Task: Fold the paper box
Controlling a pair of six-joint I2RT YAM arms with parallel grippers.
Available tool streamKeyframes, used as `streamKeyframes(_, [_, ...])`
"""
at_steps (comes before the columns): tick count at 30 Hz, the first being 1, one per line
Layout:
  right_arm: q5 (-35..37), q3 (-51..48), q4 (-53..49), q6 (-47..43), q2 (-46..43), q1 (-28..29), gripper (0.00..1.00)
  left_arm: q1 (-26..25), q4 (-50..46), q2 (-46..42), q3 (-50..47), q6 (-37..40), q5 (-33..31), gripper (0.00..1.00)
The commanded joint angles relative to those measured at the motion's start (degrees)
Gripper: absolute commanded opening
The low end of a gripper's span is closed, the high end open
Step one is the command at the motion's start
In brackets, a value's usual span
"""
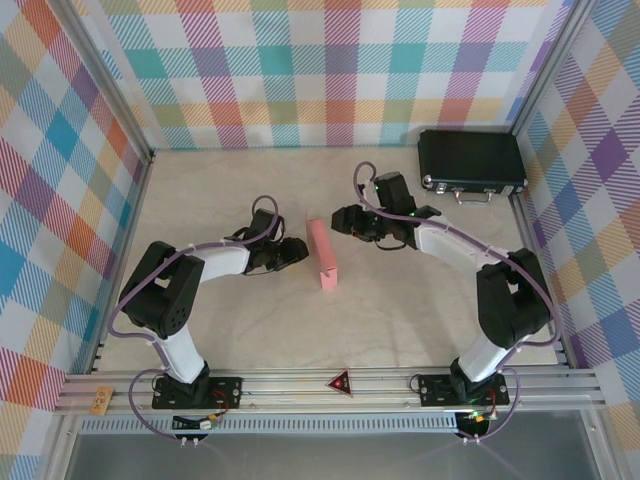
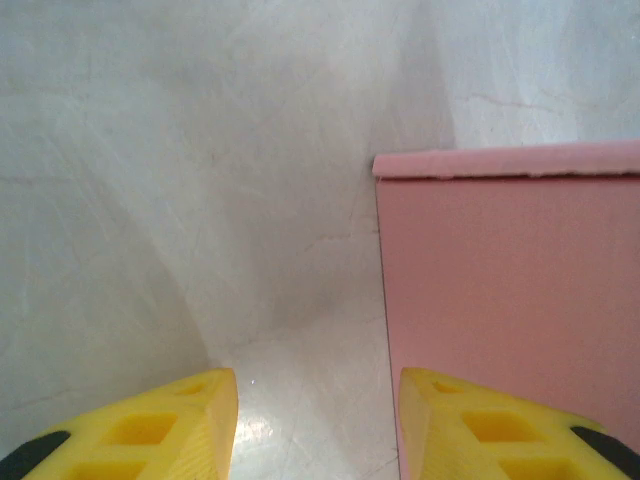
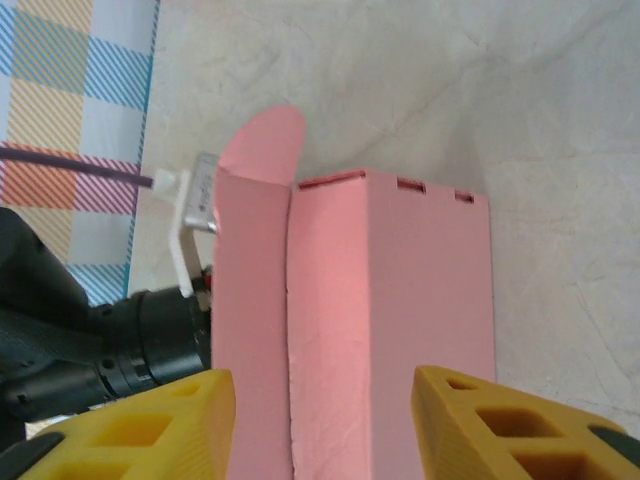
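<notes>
Pink paper box, left claw, right claw flanking, parted, empty, black case beyond

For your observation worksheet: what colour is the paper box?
The paper box is plain salmon pink, clearest in the right wrist view.

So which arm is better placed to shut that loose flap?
Probably the left: the paper box has its loose flap on that side, beside the open left gripper; the right gripper faces a closed panel.

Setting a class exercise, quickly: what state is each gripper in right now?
Left gripper: open, holding nothing; the paper box is beside one finger.
Right gripper: open, paper box ahead, not gripped.
</notes>
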Motion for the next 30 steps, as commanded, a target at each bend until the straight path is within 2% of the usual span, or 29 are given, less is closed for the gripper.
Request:
streamKeyframes(1, [-5.9, -1.4, -0.5, -1.3, 2.7, 0.5, 0.49, 1.4, 0.3, 1.9, 2.8, 1.4, 1.0, 0.46])
streamKeyframes(13, [-7.5, -3.8, 4.4, 2.7, 5.8, 1.8, 0.47, 1.7, -0.9, 10.4, 13.1, 3.9, 8.5, 0.44])
streamKeyframes(30, [0.0, -8.3, 4.9, 9.5, 6.8, 2.9, 0.37, 1.7, -0.7, 11.1, 13.6, 3.8, 10.1, 0.44])
